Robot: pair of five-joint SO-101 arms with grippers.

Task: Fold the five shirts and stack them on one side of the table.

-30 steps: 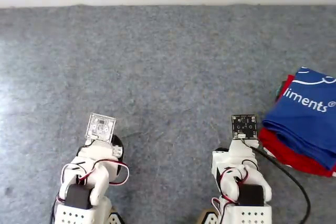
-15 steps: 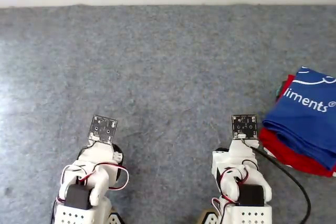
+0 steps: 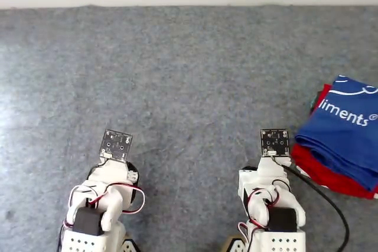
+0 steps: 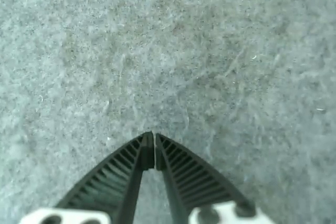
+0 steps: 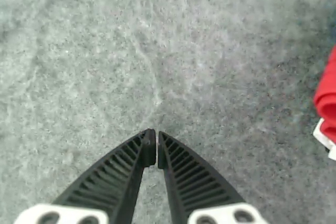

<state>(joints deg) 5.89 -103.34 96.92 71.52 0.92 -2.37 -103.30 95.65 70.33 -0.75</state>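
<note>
At table's right edge sits the shirt stack (image 3: pixel 342 146), blue over red. Left gripper (image 4: pixel 155 150) & right gripper (image 5: pixel 156 148) are both pinched closed on nothing, over bare grey felt (image 3: pixel 189 75). Can't count all five layers. Folding looks finished, so don't nudge the pile.

a stack of folded shirts (image 3: pixel 345 151) lies near the right gripper (image 5: pixel 152 150), off to its outer side and apart from it. on top sits a blue shirt (image 3: pixel 348 134) with white lettering, folded flat and set askew. a red shirt (image 3: pixel 319 172) lies under it, its folded edge jutting out toward the gripper. a sliver of white fabric (image 5: pixel 324 136) peeks out beneath the red.
</note>
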